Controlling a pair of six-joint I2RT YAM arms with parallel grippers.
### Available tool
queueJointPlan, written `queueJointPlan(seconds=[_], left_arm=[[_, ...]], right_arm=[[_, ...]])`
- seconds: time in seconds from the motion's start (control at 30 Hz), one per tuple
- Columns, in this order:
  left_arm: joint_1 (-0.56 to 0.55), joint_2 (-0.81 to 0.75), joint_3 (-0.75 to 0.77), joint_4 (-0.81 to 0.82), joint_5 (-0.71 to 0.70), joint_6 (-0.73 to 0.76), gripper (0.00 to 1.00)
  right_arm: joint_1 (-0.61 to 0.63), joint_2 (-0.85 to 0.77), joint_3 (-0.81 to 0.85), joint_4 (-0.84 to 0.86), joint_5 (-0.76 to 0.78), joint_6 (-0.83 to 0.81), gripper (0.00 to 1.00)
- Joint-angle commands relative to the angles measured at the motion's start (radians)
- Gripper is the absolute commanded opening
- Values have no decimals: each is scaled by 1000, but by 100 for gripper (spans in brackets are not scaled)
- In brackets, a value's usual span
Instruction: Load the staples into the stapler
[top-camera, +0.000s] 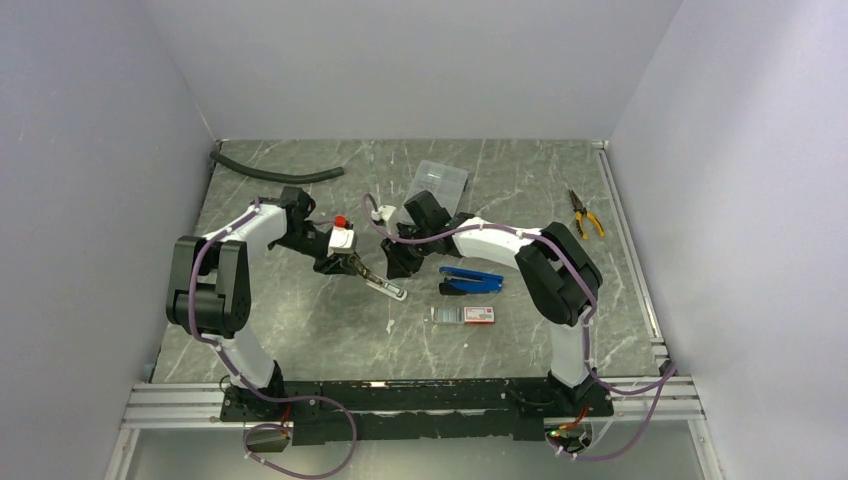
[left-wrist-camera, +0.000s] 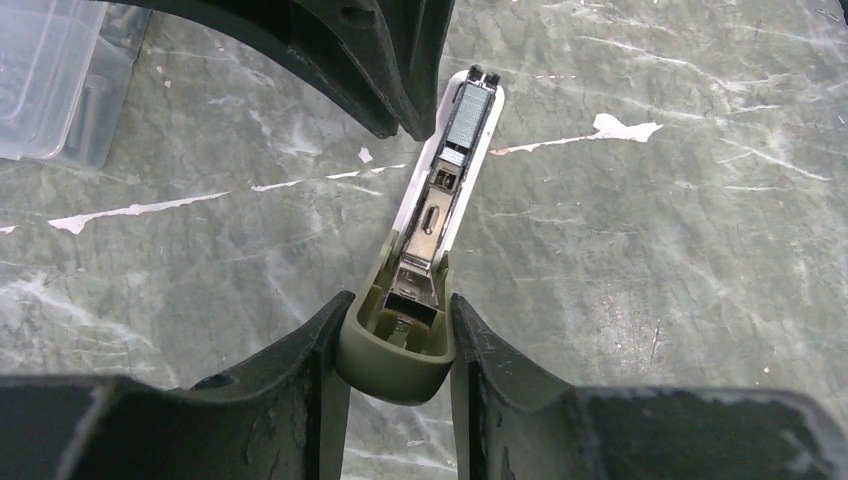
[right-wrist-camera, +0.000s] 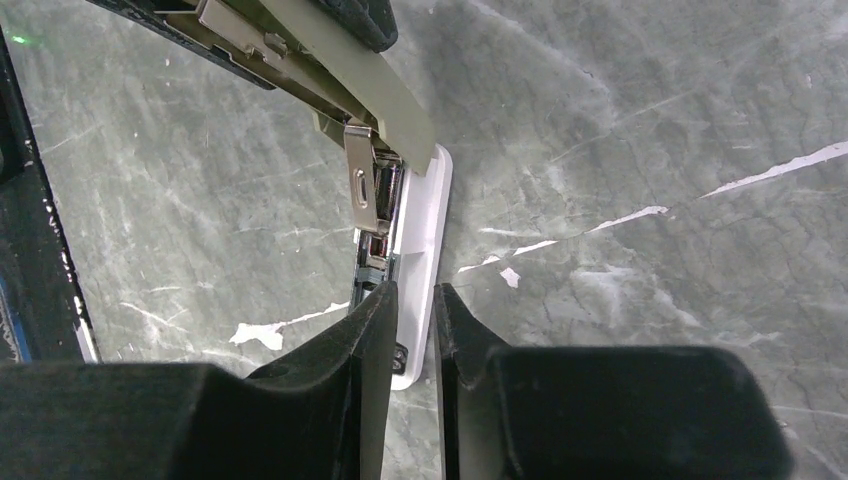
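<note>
An olive-green stapler (top-camera: 378, 281) with a white base lies open on the table. My left gripper (left-wrist-camera: 397, 345) is shut on the front end of its raised olive lid; it also shows in the top view (top-camera: 348, 264). A silvery strip of staples (left-wrist-camera: 468, 112) sits in the front of the magazine. My right gripper (right-wrist-camera: 414, 320) hovers over the front of the white base (right-wrist-camera: 420, 235), its fingers (right-wrist-camera: 372, 340) a narrow gap apart with nothing between them; it also shows in the top view (top-camera: 399, 266). The white staple box with a red end (top-camera: 478, 315) and its dark tray (top-camera: 446, 314) lie nearer the front.
A blue stapler (top-camera: 470, 280) lies right of my right gripper. A clear compartment case (top-camera: 438, 183) stands behind it. Yellow-handled pliers (top-camera: 586, 213) lie at the far right, a black hose (top-camera: 275, 170) at the back left. A grey wall closes each side.
</note>
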Motion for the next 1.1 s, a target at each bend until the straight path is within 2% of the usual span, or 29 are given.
queueJointPlan(seconds=[0.0, 0.17, 0.23, 0.33, 0.43, 0.6, 0.87, 1.07], left_arm=[[-14, -27, 26, -85, 88, 104, 22], [-30, -43, 35, -140, 91, 49, 6], [-38, -42, 53, -182, 91, 9, 3], [-43, -45, 74, -229, 100, -52, 3], [-52, -49, 91, -232, 92, -191, 3], [-58, -46, 97, -266, 65, -304, 3], [-60, 9, 167, -412, 23, -344, 3], [-67, -7, 143, -352, -65, -406, 3]], right_arm=[[-14, -45, 9, 12, -40, -32, 26], [-35, -58, -3, 33, -93, -57, 33], [-45, -58, -4, 33, -118, -69, 36], [-56, -58, -9, 31, -152, -93, 41], [-61, -69, -36, 52, -186, -98, 44], [-84, -92, -91, 126, -246, -44, 46], [-97, -81, -120, 195, -326, 34, 46], [-96, -56, -125, 242, -393, 76, 46]])
